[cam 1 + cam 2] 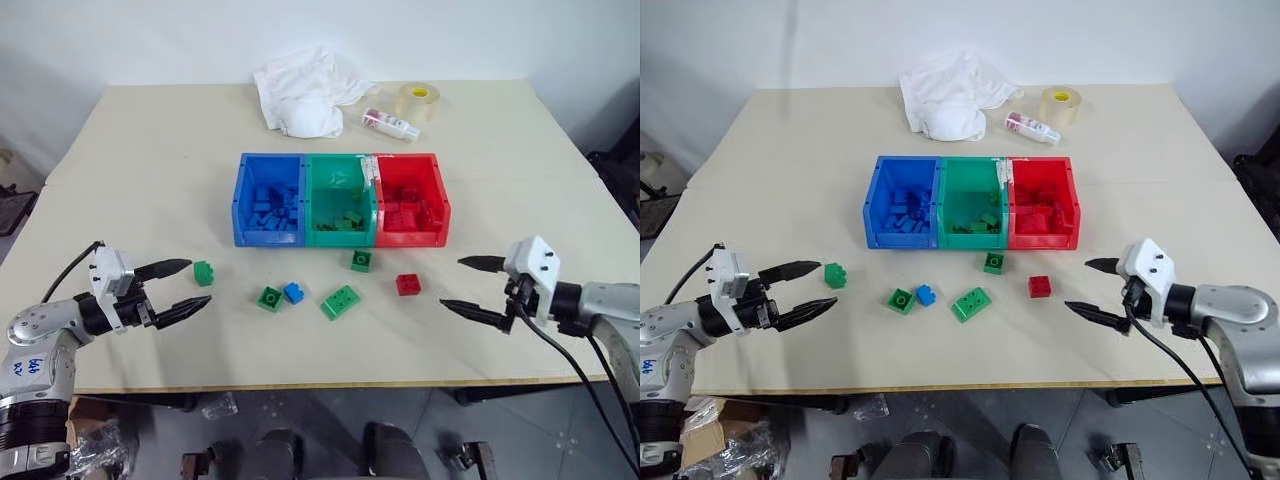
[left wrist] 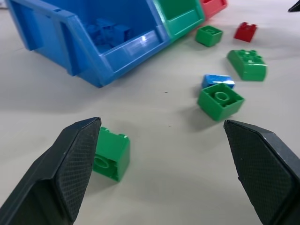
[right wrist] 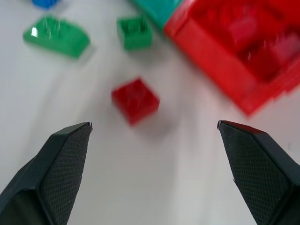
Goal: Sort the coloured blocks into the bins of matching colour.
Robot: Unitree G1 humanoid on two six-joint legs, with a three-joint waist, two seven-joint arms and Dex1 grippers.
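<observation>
Coloured blocks lie loose on the pale counter in front of the bins: a small green block nearest the left gripper, a green block touching a blue block, a longer green block just beside those, another green block close to the green bin's front, and a red block toward the right gripper. Both arms reach in from the counter's near corners and point inward toward the loose blocks. The left gripper is held about level with its jaws wide apart and holding nothing; in its wrist view the small green block sits just by one black finger, though touching or not is hard to tell. The right gripper tilts slightly downward, jaws likewise spread wide and empty, with the red block lying ahead of them and apart from both fingertips. Three joined bins sit in a row at mid-counter: the blue bin on the left holds a heap of blue blocks, the green bin in the middle holds several green blocks, and the red bin on the right holds red blocks. Behind the bins, well apart from them, lie a crumpled white cloth, a small white bottle on its side and a yellowish tape roll.
</observation>
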